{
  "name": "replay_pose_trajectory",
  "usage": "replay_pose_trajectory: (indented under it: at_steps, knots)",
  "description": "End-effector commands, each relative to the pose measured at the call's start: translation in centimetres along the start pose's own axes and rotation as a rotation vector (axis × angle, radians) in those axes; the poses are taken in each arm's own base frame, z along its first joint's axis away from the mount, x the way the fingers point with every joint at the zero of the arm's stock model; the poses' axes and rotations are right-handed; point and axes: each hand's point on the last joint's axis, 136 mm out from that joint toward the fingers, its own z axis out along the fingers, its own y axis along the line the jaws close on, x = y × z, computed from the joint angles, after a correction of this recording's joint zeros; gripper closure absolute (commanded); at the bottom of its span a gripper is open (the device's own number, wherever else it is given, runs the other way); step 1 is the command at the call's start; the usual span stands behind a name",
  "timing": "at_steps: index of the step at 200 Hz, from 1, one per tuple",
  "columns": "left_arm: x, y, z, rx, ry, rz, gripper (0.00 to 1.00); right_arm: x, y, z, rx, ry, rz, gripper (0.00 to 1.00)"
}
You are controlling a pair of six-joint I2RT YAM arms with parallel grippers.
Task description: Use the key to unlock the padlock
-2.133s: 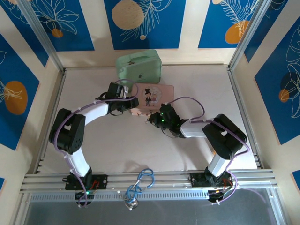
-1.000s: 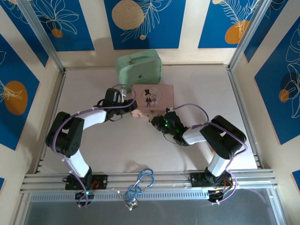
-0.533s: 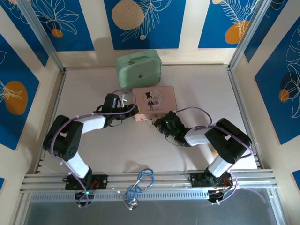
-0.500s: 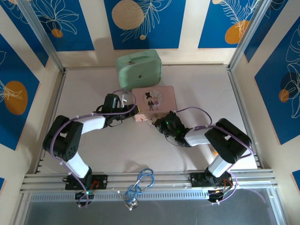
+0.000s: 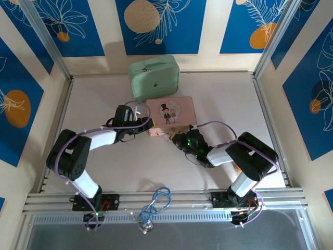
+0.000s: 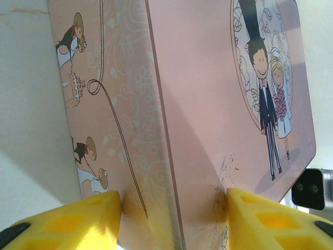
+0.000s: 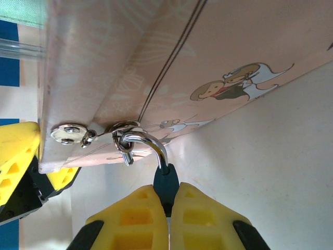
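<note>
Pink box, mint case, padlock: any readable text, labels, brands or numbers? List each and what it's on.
No readable text on any of them.
pink box: bride-and-groom cartoon and swirl decoration, no lettering.
mint case: small dark mark, too small to read.
padlock: no marking visible.

I can't read any letter, number or brand name on my feeds. The pink box (image 5: 179, 107) carries only cartoon drawings of a bride and groom on its lid and side. The small dark mark on the green case (image 5: 154, 73), upper centre of the overhead view, is too small for me to make out.
</note>
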Motion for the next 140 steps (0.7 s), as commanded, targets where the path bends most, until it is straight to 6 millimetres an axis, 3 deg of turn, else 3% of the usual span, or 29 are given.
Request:
replay_pose_trajectory:
  at_steps: [1,64,140]
  knots:
    - [5.8,6.5,-0.7,-0.229,0.161,-0.116,0.49,-0.3,-3.1,-0.4,0.096,-0.026,0.038,1.0]
    - [5.8,6.6,-1.0,-0.237,0.161,-0.115,0.49,-0.6,0.0,0.6,-0.009,-0.047,0.14,1.0]
    - [6.0,6.9,-1.1,-0.244,0.163,-0.119,0.49,-1.4,-1.5,-0.7,0.028,-0.106,0.186,1.0]
